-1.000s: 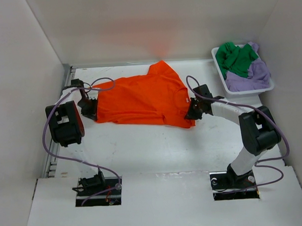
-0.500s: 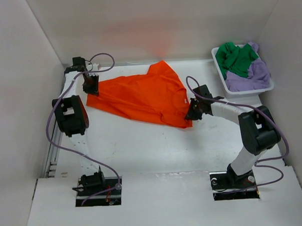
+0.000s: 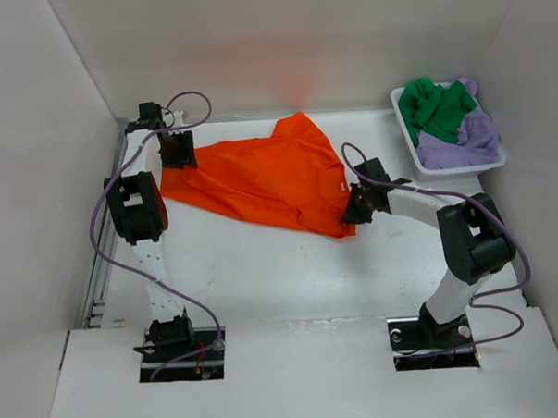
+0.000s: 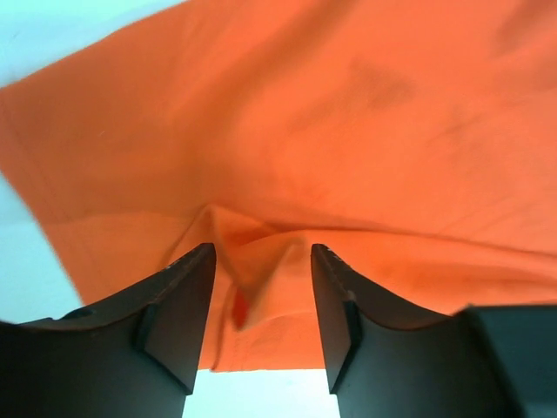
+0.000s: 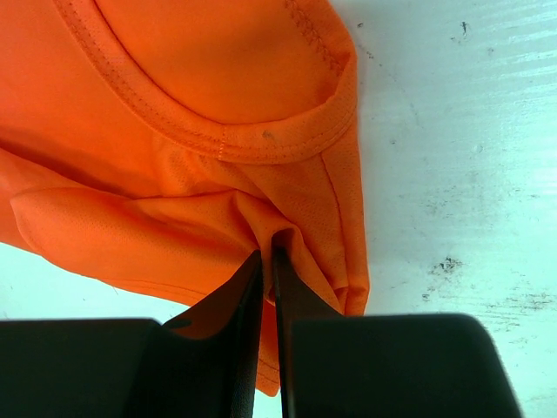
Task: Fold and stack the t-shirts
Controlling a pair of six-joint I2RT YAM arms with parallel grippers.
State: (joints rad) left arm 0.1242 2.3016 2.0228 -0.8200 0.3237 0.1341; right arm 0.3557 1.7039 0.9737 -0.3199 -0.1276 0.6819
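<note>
An orange t-shirt (image 3: 259, 177) lies spread across the back of the table. My left gripper (image 3: 179, 158) hovers at its far left hem, jaws open, with a loose ridge of orange cloth (image 4: 252, 270) between the fingers, not pinched. At the shirt's right edge, by the collar (image 5: 218, 144), my right gripper (image 3: 355, 207) is shut on a fold of the orange t-shirt (image 5: 174, 113). The green t-shirt (image 3: 434, 108) and the lavender t-shirt (image 3: 468, 136) lie bunched together in the white basket (image 3: 458, 169) at the back right.
White walls enclose the table on the left, back and right. The basket sits against the right wall. Purple cables loop from both arms. The table surface (image 5: 452, 131) shows some scuff marks by the collar.
My left gripper carried the shirt's left hem toward the back left, stretching the shirt flatter, then opened and let the cloth go. The right gripper kept its grip and barely moved.
</note>
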